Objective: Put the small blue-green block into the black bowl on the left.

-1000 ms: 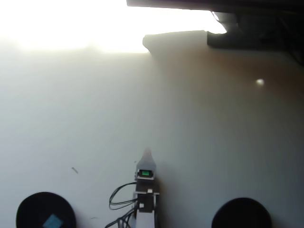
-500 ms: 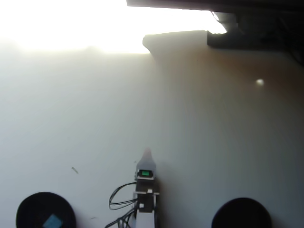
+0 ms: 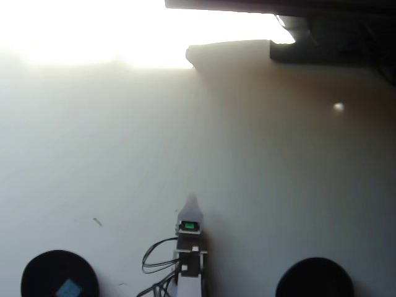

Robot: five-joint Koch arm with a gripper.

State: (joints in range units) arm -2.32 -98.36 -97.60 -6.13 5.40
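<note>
White table [image 3: 124, 154] | block [image 3: 68, 288] – inside left bowl [image 3: 37, 272] | end effector [image 3: 192, 199] – state unclear

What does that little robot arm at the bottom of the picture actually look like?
In the overhead view the slim white arm is built from pale blocky segments and narrows to a pointed white gripper. A small bright green patch shows on its top, and thin black looping cables hang off its left side.

Table [image 3: 124, 154] smooth, matt white; bowls [image 3: 37, 272] matt black; block [image 3: 68, 288] matt blue-green.
</note>
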